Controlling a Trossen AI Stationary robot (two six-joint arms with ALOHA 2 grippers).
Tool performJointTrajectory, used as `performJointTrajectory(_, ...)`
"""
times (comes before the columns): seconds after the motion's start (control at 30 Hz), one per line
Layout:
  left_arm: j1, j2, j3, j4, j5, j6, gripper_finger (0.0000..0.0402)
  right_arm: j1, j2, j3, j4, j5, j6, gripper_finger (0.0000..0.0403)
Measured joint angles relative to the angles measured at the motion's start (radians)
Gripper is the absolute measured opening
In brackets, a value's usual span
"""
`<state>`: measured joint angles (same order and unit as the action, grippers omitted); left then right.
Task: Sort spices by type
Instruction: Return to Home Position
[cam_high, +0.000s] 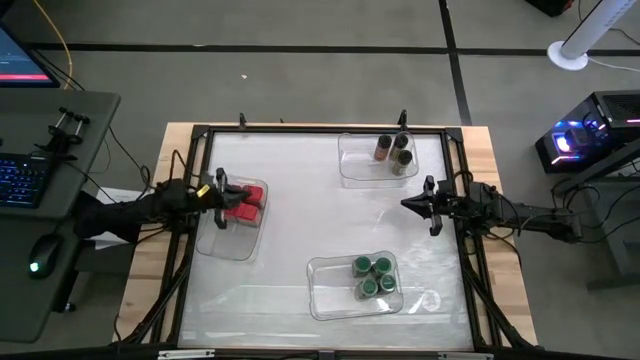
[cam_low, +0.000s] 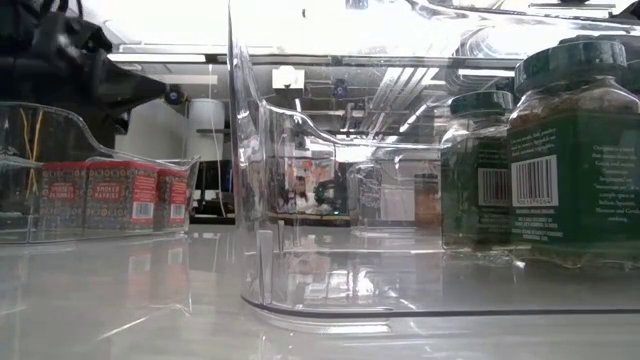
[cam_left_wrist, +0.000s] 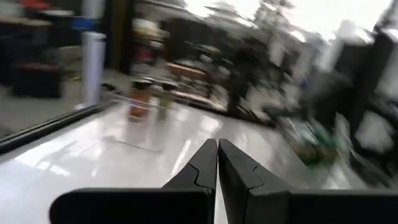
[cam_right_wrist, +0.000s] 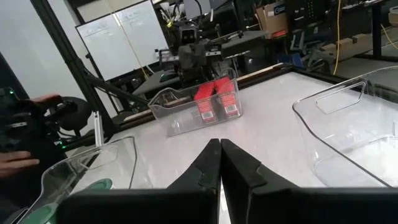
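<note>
Red square-topped boxes (cam_high: 246, 201) stand together in a clear tray (cam_high: 229, 243) at the table's left; they also show in the low view (cam_low: 108, 195) and the right wrist view (cam_right_wrist: 216, 99). Green-lidded jars (cam_high: 372, 277) stand in a tray (cam_high: 325, 296) near the front edge and loom large in the low view (cam_low: 572, 150). Brownish dark-lidded jars (cam_high: 395, 150) stand in a tray (cam_high: 352, 165) at the far side. My left gripper (cam_high: 222, 194) (cam_left_wrist: 217, 152) is shut and empty, just above the red boxes' tray. My right gripper (cam_high: 408, 203) (cam_right_wrist: 220, 149) is shut and empty, over the table's right part.
A black frame (cam_high: 300, 130) runs around the white tabletop. Bare table lies in the middle, between the three trays. In the right wrist view a person's hand (cam_right_wrist: 15, 158) shows beyond the table's edge. A desk with a keyboard (cam_high: 25, 180) stands left of the table.
</note>
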<state>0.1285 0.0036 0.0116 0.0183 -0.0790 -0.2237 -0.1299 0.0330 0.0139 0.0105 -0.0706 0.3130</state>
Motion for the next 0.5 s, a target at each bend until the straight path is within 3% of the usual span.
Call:
performJointTrajectory(0.1,0.000,0.000,0.000,-0.009,0.109,0.128,0.0003,0.000,0.000,0.000,0.000,0.000,0.000,0.0002)
performJointTrajectory(0.5,-0.019,0.000,0.000,-0.007,0.113,0.175,0.0003,0.000,0.000,0.000,0.000,0.000,0.000,0.0002)
